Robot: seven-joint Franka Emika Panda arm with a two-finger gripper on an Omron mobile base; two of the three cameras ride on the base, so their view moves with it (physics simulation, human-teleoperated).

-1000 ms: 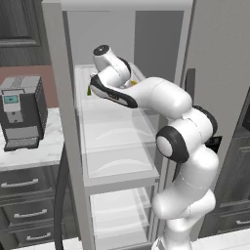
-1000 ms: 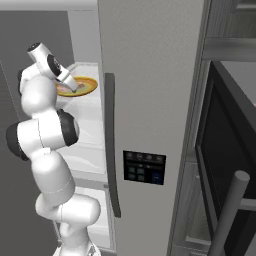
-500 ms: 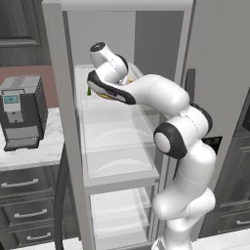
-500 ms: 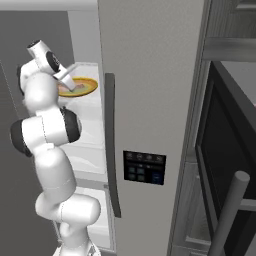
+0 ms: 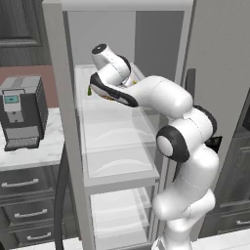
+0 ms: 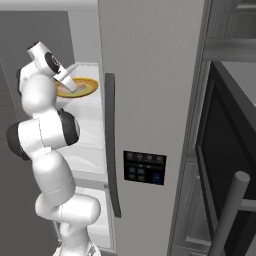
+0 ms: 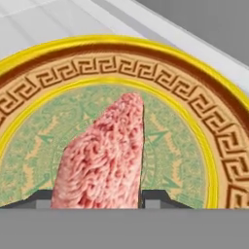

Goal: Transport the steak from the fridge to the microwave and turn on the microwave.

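The gripper (image 7: 95,197) clasps the steak (image 7: 102,160) at frame bottom, across its narrow width; soft, slippery, light.

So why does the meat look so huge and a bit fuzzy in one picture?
In the hand view the camera sits right above the pinkish-red wedge-shaped steak, so it looms soft-edged; in the right base view the round yellow-orange plate looks small and crisp.
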